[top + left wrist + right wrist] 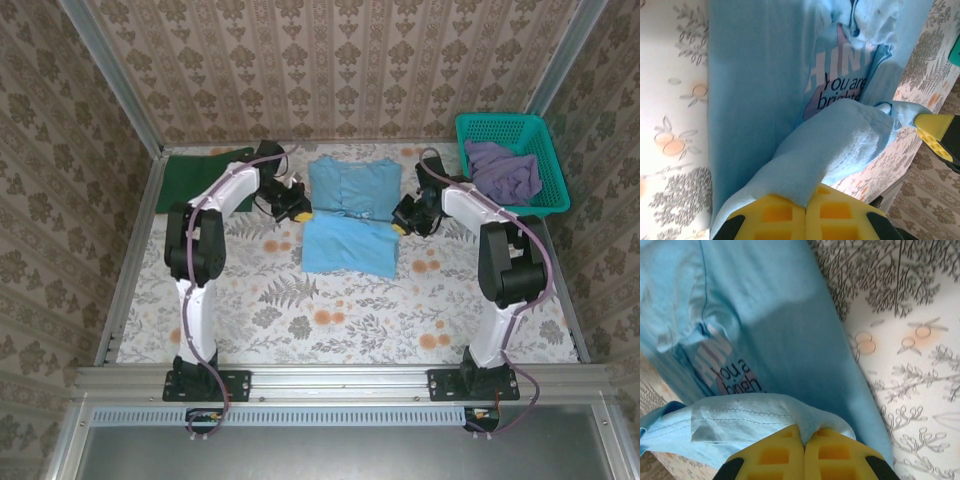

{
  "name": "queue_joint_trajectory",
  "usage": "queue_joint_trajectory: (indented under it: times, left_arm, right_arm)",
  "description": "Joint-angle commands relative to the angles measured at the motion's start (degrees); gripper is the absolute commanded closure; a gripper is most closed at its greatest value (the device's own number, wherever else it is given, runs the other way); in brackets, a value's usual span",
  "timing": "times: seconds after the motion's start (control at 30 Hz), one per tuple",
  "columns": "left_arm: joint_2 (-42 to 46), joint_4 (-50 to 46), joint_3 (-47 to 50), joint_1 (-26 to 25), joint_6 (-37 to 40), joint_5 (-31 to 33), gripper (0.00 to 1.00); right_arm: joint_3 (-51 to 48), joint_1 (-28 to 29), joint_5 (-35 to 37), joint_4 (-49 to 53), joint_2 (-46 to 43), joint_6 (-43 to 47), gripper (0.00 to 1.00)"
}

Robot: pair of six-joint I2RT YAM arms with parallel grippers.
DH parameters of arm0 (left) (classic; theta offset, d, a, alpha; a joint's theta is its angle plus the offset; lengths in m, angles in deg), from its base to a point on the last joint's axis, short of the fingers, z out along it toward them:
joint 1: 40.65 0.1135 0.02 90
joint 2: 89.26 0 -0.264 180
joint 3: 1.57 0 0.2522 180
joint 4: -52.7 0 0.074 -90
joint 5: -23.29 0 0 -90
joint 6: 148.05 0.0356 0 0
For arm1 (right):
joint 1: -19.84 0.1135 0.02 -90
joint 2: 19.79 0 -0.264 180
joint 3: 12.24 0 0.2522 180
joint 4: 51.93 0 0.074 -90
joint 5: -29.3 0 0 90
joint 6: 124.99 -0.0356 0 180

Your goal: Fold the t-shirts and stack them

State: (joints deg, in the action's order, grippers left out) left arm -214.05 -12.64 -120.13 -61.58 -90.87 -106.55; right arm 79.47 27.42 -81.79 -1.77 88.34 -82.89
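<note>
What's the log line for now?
folding light blue t-shirt | left gripper shut on it | right gripper shut on it | purple t-shirt in basket

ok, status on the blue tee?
Both shut on light blue t-shirt: left pincer, right pincer, opposite sides. Shirt mid-table, lettering showing. Away from it: dark green t-shirt far left, purple t-shirt in basket.

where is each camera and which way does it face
Top external: above and behind the robot, looking down on the table, the left arm, the right arm, the light blue t-shirt.
Left wrist: on the left arm, looking past the left end effector, shut on that shirt.
Right wrist: on the right arm, past the right end effector, pinching the same shirt.
Shared: both wrist views catch the shirt's dark lettering.
</note>
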Motion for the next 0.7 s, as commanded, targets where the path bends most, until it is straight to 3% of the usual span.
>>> queue_joint_trajectory:
  times: [0.0, 0.27, 0.47, 0.6, 0.67]
  left_arm:
    - [-2.7, -3.0, -3.5, 0.4, -1.1, -1.4, 0.99]
    - [-8.8, -3.7, -9.0, 0.9, -3.9, -0.5, 0.95]
    - [-9.9, 0.4, -9.8, 1.8, -9.3, 0.2, 0.91]
    - [-9.7, 4.0, -10.5, 2.5, -13.2, 0.2, 0.73]
    - [-10.2, 3.7, -11.8, 3.0, -14.5, 0.1, 0.59]
  right_arm:
    - [3.1, -1.0, -0.9, 2.6, 2.4, 0.8, 1.0]
    - [10.0, -1.6, -2.7, 4.9, 8.6, 0.2, 1.0]
    - [17.3, -1.9, -2.3, 8.4, 13.6, 0.8, 0.92]
    - [21.0, -2.5, -1.7, 10.3, 15.0, 0.5, 0.9]
    - [23.0, -2.9, -1.5, 11.8, 15.7, 0.4, 0.79]
